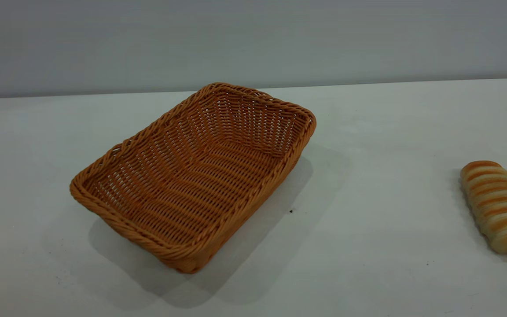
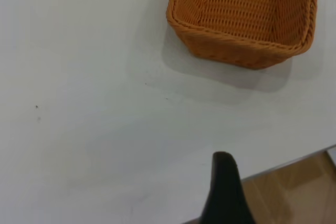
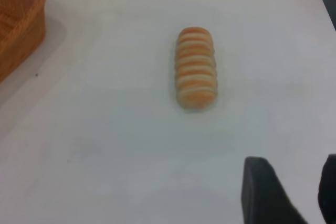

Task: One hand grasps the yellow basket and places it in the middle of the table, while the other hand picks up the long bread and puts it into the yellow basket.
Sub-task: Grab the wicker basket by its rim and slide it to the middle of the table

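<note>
The table (image 1: 390, 246) is a wide, plain white top with a few tiny dark specks, backed by a bare pale grey wall (image 1: 253, 39); the left wrist view shows a strip of tan wooden floor (image 2: 294, 187) past the table's edge. The yellow basket (image 1: 192, 176) stands left of the table's middle, empty: a large rectangular tray of orange-tan wicker with a braided rim and sloped, open-weave sides. Its long axis runs diagonally, from the near left to the far right. The long bread (image 1: 497, 207) lies well apart from it at the far right, a small oblong loaf, ridged top up and striped golden-brown and cream, its length running from far to near and slightly rightward. The right gripper (image 3: 294, 195) hangs over bare table near the loaf with its two dark fingers spread and nothing between them. Only one dark finger (image 2: 226, 192) of the left gripper shows, near the table's edge, so whether it is open is hard to tell.
</note>
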Robot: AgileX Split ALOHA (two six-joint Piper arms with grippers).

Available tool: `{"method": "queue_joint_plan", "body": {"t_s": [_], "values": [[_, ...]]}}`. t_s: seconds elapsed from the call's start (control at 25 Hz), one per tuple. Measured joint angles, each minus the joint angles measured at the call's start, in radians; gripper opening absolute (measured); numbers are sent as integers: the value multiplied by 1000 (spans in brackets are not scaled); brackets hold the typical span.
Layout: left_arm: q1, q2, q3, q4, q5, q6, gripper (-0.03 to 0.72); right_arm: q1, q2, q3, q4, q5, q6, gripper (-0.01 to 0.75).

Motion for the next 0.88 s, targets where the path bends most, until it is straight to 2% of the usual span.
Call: {"method": "queue_joint_plan", "body": {"t_s": [0.12,0.36,0.64,0.88], "values": [[0,0,0,-1,-28,-76,584,0,0,0,-2,-5,0,302],[0,119,-1,-2,-159,-273,584,2,31,-17,-58,-34,-1,302],[0,455,-1,-4,-361,-299,584,19,232,-98,-173,-113,-1,302],[0,741,-1,-80,-556,-298,584,19,430,-163,-254,-152,13,302]]}}
